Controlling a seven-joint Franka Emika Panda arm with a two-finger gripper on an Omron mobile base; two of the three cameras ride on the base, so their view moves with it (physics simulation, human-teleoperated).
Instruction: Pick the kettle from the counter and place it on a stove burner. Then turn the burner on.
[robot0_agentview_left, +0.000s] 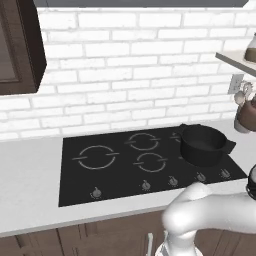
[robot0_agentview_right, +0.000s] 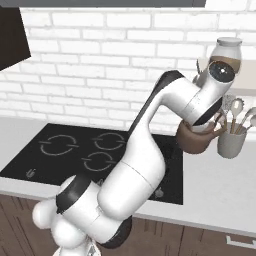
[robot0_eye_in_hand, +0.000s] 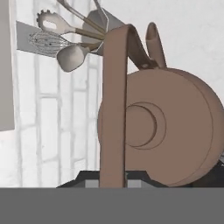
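Observation:
The brown-copper kettle (robot0_agentview_right: 196, 138) is at the right end of the pale grey counter (robot0_agentview_right: 220, 185), right of the black cooktop, and looks slightly tilted. I cannot tell whether its base touches the counter. My gripper (robot0_agentview_right: 204, 124) comes down onto it from above. In the hand view the kettle's lid (robot0_eye_in_hand: 175, 127) is very close, and its thin arched handle (robot0_eye_in_hand: 114, 109) runs straight down into my gripper (robot0_eye_in_hand: 114, 183), which is shut on it. The kettle (robot0_agentview_left: 247, 116) also shows at the right edge of the left base view. The largest stove burner (robot0_agentview_left: 96, 157) lies at the cooktop's left side, bare.
A black pot (robot0_agentview_left: 202, 144) with side handles sits on the cooktop's right front ring. A grey utensil holder (robot0_agentview_right: 231, 142) stands just right of the kettle. A shelf (robot0_agentview_left: 237, 60) with a jar (robot0_agentview_right: 229, 50) hangs above. Knobs (robot0_agentview_left: 145, 185) line the cooktop's front edge. A dark cabinet (robot0_agentview_left: 17, 45) hangs upper left.

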